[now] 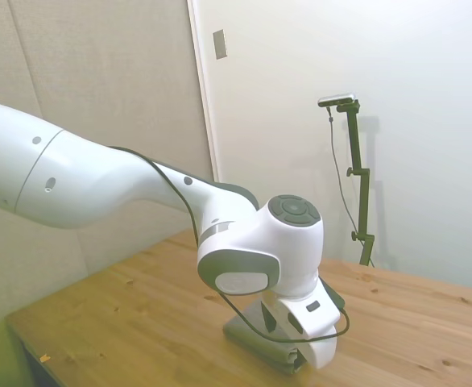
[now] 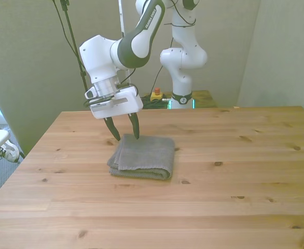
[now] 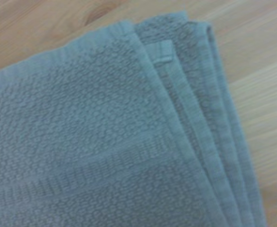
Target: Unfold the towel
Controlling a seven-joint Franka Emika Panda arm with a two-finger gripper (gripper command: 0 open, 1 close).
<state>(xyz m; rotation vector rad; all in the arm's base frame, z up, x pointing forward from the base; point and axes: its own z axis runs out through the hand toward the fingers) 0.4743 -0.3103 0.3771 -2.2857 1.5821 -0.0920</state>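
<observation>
The gripper point(image 2: 124, 135), its fingers open and holding nothing, hangs over the folded grey towel point(image 2: 144, 155) near the frame's middle, lined up to grab its layered edge.
</observation>
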